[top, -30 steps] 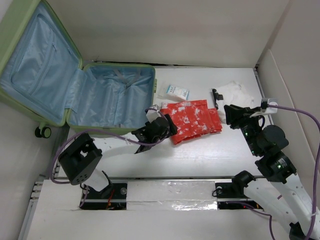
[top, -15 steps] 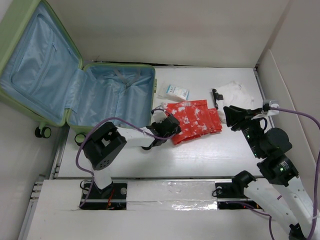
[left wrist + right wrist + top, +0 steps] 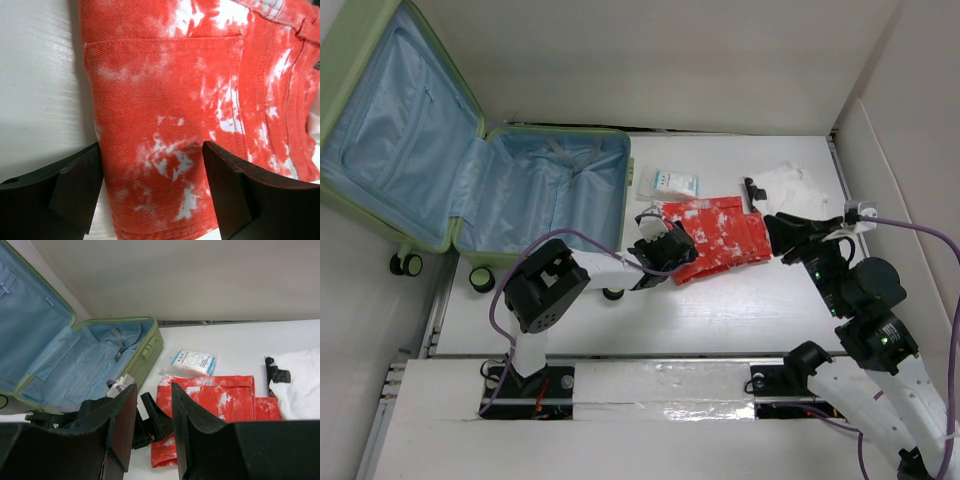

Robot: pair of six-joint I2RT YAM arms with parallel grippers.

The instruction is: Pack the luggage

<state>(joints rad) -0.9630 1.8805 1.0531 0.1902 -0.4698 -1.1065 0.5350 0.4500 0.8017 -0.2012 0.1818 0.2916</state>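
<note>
Two halves of the luggage (image 3: 520, 190) stand spread open at the far left of the table (image 3: 740, 310), the lid leaning back toward the left wall and the blue lining exposed. Just right of the shell's edge lies a small white-and-blue packet (image 3: 672, 183), and nearer the arms a red-and-white garment (image 3: 720, 235) lies flat. The left gripper (image 3: 665, 250) sits at the garment's left end, between it and the suitcase, its fingers (image 3: 75, 185) released and spread either side of the cloth's edge. The right gripper (image 3: 780, 228) hangs at the garment's right end, fingers slightly parted, grasping nothing. Beyond it lie a white cloth (image 3: 790, 185) and a small black item (image 3: 752, 192).
</note>
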